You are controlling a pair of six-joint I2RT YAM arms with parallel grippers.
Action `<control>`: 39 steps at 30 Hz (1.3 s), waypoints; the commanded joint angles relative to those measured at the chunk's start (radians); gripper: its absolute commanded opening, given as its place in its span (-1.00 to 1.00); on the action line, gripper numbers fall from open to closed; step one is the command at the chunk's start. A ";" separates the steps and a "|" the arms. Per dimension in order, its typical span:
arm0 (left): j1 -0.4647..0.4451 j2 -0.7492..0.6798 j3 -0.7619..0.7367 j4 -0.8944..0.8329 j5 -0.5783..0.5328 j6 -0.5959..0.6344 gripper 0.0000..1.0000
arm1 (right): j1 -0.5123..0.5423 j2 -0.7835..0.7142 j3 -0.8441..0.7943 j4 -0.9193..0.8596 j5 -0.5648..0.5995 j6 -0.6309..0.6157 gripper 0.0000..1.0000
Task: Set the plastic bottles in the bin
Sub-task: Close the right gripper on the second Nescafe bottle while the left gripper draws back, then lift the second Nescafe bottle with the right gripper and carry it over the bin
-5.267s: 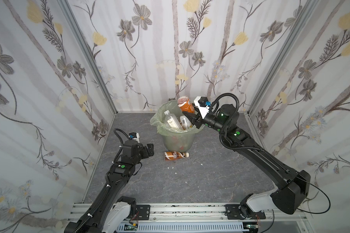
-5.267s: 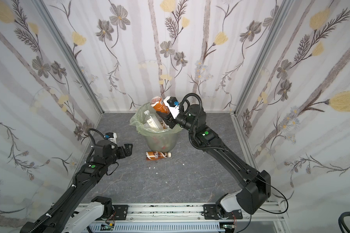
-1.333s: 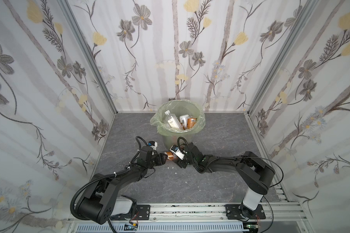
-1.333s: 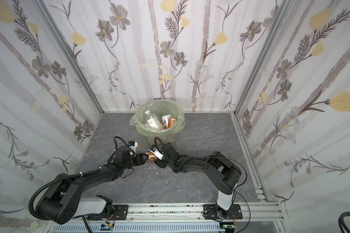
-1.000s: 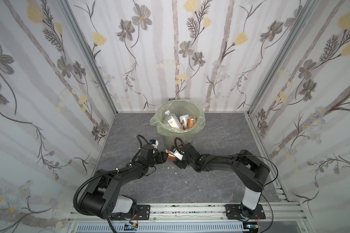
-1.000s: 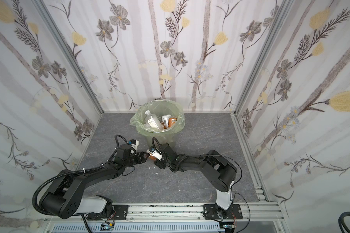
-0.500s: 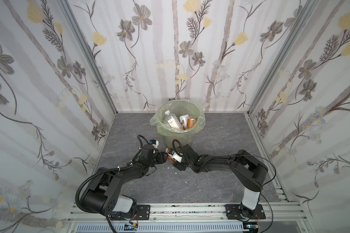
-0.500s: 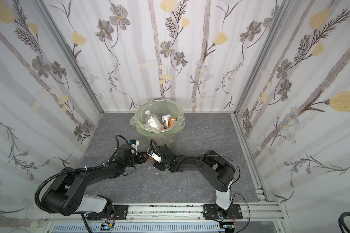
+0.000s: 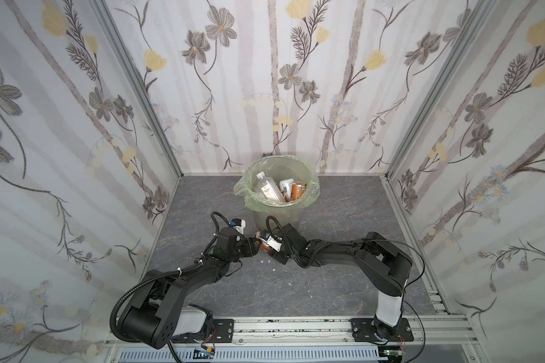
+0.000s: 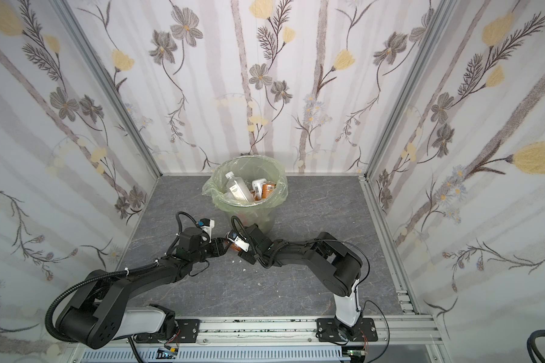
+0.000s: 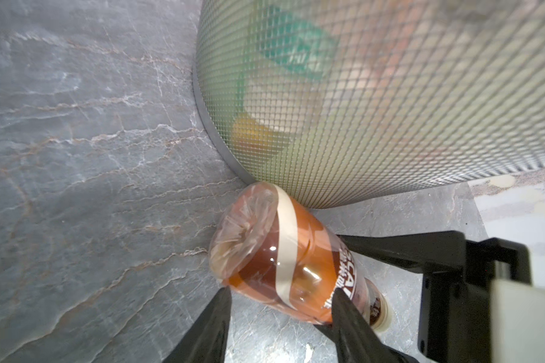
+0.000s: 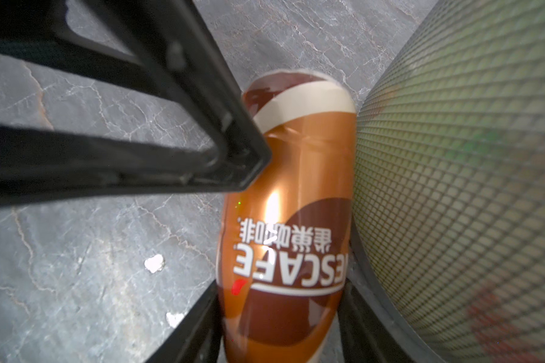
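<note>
Between the fingers of the right pincer, down on the grey floor (image 9: 296,283), one brown-and-white coffee bottle (image 11: 280,251) lies on its side. The left pincer (image 11: 282,294) has its two black fingers apart, with their tips at the near side of the bottle, not gripping it. The right pincer (image 12: 280,314) comes from the opposite side and takes the same bottle nearer to the neck end. Its fingers lie tight on both sides of the label, with the bottle between them. In the right wrist view one finger (image 12: 233,163) of the left pincer touches the bottle's side with its tip, further along from the right pincer's own tips.

Just beyond both pincers stands the bin (image 9: 277,217), round, mesh-walled and lined with a pale green bag (image 9: 243,188). The bottle lies along its foot, so close that it seems to touch the mesh. One finger of the right pincer sits between bottle and bin. In both top views the pincers meet tip to tip, low over the floor.

Inside the bin, above and behind the pincers, several plastic bottles lie: a clear bottle (image 9: 266,188) with a white label, a white one (image 9: 285,185) and an orange one (image 9: 296,190). Small white crumbs (image 12: 154,263) lie on the floor beside the right pincer, away from the bin.
</note>
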 commanded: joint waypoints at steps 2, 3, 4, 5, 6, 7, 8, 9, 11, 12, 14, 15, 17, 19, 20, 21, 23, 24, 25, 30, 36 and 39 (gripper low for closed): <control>0.012 -0.049 -0.015 -0.001 -0.037 -0.005 0.09 | 0.001 -0.015 -0.022 -0.038 0.002 0.009 0.05; 0.016 -0.080 -0.015 -0.015 -0.048 -0.004 0.10 | 0.001 -0.021 -0.028 -0.044 0.002 0.008 0.04; 0.021 -0.094 -0.015 -0.031 -0.062 -0.002 0.12 | 0.001 -0.024 -0.030 -0.050 0.003 0.008 0.04; 0.025 -0.111 -0.014 -0.055 -0.081 0.000 0.14 | 0.001 -0.028 -0.034 -0.057 0.003 0.007 0.04; 0.029 -0.126 -0.010 -0.082 -0.105 0.003 0.17 | 0.001 -0.034 -0.038 -0.063 0.001 0.006 0.04; 0.033 -0.139 -0.005 -0.107 -0.125 0.008 0.18 | 0.001 -0.040 -0.042 -0.069 -0.001 0.005 0.04; 0.038 -0.154 0.000 -0.136 -0.144 0.015 0.20 | 0.001 -0.047 -0.044 -0.078 -0.009 0.006 0.03; 0.044 -0.167 0.005 -0.162 -0.157 0.022 0.21 | 0.003 -0.056 -0.050 -0.088 -0.018 0.005 0.02; 0.056 -0.192 0.010 -0.202 -0.173 0.035 0.22 | 0.006 -0.078 -0.062 -0.103 -0.031 0.006 0.02; 0.064 -0.207 0.009 -0.209 -0.172 0.038 0.23 | 0.009 -0.090 -0.072 -0.112 -0.037 0.005 0.02; 0.080 -0.235 0.001 -0.214 -0.169 0.034 0.23 | 0.015 -0.114 -0.086 -0.143 -0.049 0.003 0.02; 0.085 -0.247 -0.002 -0.215 -0.165 0.031 0.24 | 0.022 -0.127 -0.093 -0.163 -0.051 0.002 0.03; 0.096 -0.266 -0.010 -0.216 -0.160 0.024 0.24 | 0.034 -0.150 -0.109 -0.206 -0.053 -0.004 0.05; 0.103 -0.278 -0.016 -0.216 -0.157 0.019 0.24 | 0.041 -0.170 -0.125 -0.233 -0.054 -0.002 0.09; 0.105 -0.282 -0.018 -0.216 -0.157 0.018 0.24 | 0.043 -0.179 -0.131 -0.236 -0.066 0.009 0.12; 0.108 -0.283 -0.020 -0.216 -0.157 0.018 0.24 | 0.044 -0.185 -0.133 -0.244 -0.077 0.012 0.15; 0.111 -0.279 -0.018 -0.216 -0.153 0.019 0.24 | 0.046 -0.187 -0.127 -0.254 -0.074 0.017 0.22; 0.112 -0.276 -0.017 -0.216 -0.151 0.019 0.24 | 0.046 -0.183 -0.118 -0.259 -0.071 0.022 0.26; 0.113 -0.276 -0.015 -0.216 -0.148 0.021 0.25 | 0.046 -0.177 -0.106 -0.262 -0.070 0.024 0.29; 0.115 -0.277 -0.010 -0.216 -0.139 0.022 0.24 | 0.046 -0.120 -0.031 -0.269 -0.082 0.032 0.41; 0.117 -0.284 -0.010 -0.216 -0.132 0.022 0.24 | 0.046 -0.051 0.040 -0.268 -0.082 0.032 0.44; 0.116 -0.287 -0.009 -0.216 -0.131 0.022 0.24 | 0.044 -0.024 0.056 -0.270 -0.088 0.032 0.41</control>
